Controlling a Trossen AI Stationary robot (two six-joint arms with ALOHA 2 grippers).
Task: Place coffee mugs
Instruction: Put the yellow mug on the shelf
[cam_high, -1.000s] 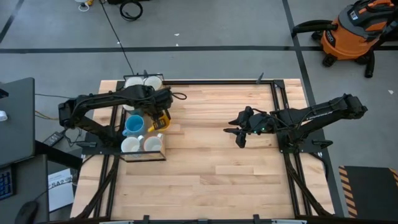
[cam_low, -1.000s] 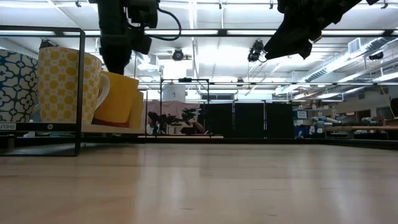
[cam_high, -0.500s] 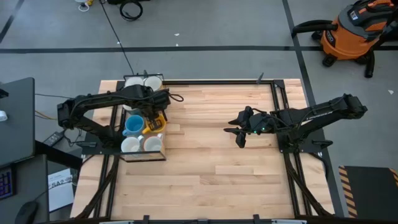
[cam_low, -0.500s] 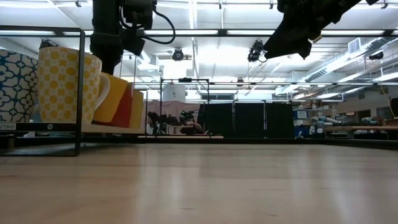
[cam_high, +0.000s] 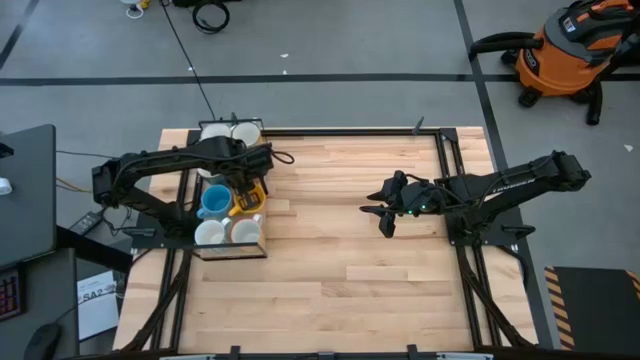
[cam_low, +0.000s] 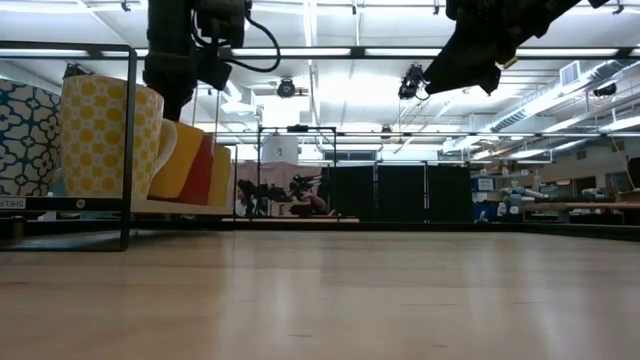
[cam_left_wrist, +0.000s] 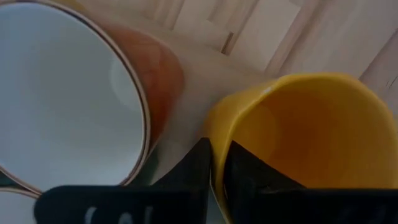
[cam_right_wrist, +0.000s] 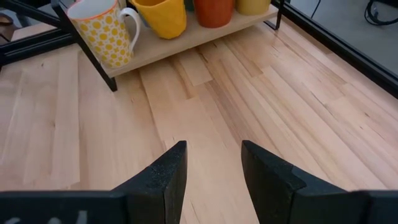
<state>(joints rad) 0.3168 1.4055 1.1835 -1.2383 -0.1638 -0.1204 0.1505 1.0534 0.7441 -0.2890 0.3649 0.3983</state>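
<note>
The left tool (cam_high: 252, 188), its fingers pinching the rim of the yellow mug (cam_left_wrist: 311, 143), hangs over the rack (cam_high: 232, 250) at the bench's left edge, while the right tool (cam_right_wrist: 211, 171) waits open mid-bench.

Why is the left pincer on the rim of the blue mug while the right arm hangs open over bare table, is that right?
Not the blue mug. The left wrist view shows the left pincer straddling the yellow mug's rim. The right pincer does hang open over bare table.
</note>
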